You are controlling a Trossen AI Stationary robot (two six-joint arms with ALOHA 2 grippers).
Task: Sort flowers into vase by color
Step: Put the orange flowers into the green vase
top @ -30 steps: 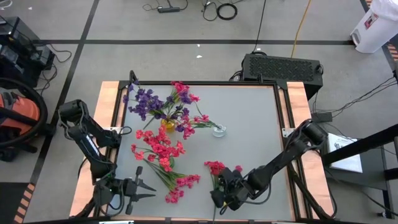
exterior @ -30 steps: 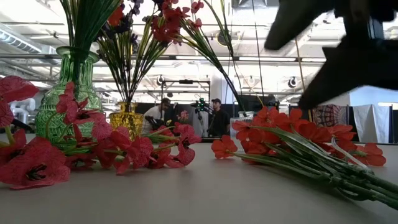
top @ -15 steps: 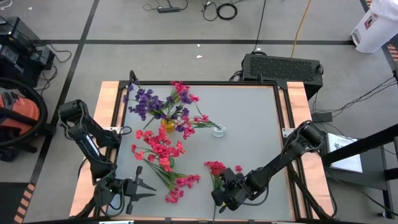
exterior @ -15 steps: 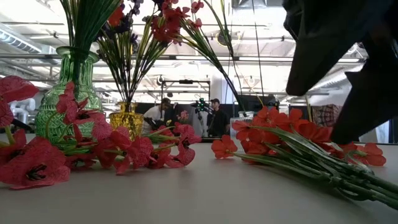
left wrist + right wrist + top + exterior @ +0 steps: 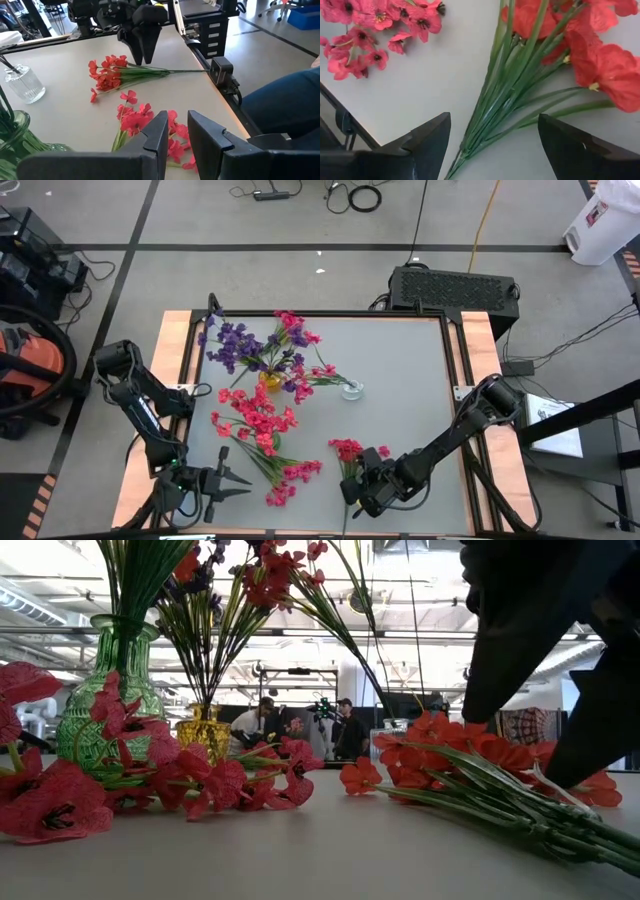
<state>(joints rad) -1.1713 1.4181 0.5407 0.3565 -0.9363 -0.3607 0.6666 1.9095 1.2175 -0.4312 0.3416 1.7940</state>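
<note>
I am holding my right gripper (image 5: 352, 492) low over the near edge of the table (image 5: 410, 380), fingers (image 5: 427, 137) spread wide, straddling the green stems of a red sprig bunch (image 5: 540, 65) lying flat beneath me. I am gripping nothing yet; the stems are running between my two fingers, which I judge is the reason for this placing: closing here would catch the bundle where the stalks are gathered tight, away from the loose blossoms. The red heads are pointing away from me toward the table's middle, so a lift from the stem end should keep them clear.

My left gripper (image 5: 232, 483) is waiting at the near left edge of the table, fingers (image 5: 155, 137) parted by a narrow gap and holding nothing, aimed across the table.

Just beside me to the left, a second loose red cluster (image 5: 293, 477) is lying on the table, and further toward the middle a larger bunch of pink-red sprigs (image 5: 255, 418) is standing in a green glass vase; I cannot count single stems in either.

In all I am counting three vases: the green glass vase (image 5: 108, 705), a yellow vase (image 5: 269, 380) already carrying purple flowers (image 5: 232, 342) mixed with some red ones, and a small clear vase (image 5: 351, 390) standing apart to the right.
</note>
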